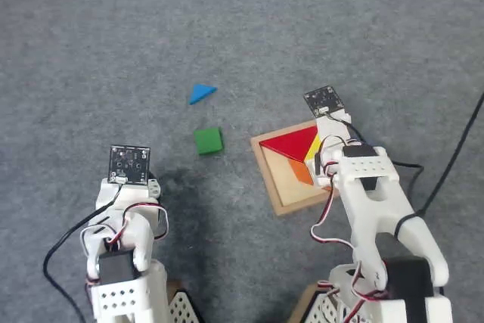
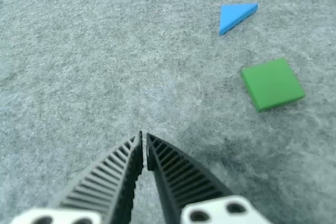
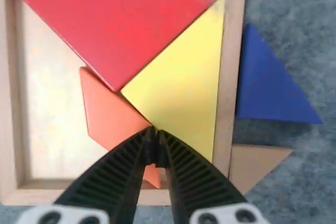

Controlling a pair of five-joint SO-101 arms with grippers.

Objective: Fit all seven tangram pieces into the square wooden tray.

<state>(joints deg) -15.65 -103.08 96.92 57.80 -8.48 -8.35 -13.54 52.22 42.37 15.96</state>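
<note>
The left gripper's (image 2: 143, 139) 2 ribbed fingers (image 2: 113, 174) are pressing together at the tips, clasping nothing, and pointing down at bare grey felt. Behind them the left arm (image 1: 121, 251) is sitting folded at the near left edge of the table (image 1: 91, 58), wrist angling downward. A green square (image 2: 272, 83) and a light blue triangle (image 2: 236, 16) are lying apart from each other near the table's middle, well clear of those fingertips.

The right gripper's (image 3: 154, 132) fingers are likewise closed tip to tip with nothing between them. They are hanging over the tray (image 3: 235, 51), above the seam where the orange piece (image 3: 107, 114) meets the yellow triangle (image 3: 184, 87). The right arm (image 1: 378, 202) is stretching forward from the near right edge, wrist tipping down over the tray.

3 pieces are lying in the tray: a red triangle (image 3: 115, 19) along 1 edge, the yellow triangle along the adjoining edge, and the orange piece against both. A dark blue triangle (image 3: 268, 90) and a tan triangle (image 3: 252, 163) are lying on the felt just outside the rim by the yellow triangle.
</note>
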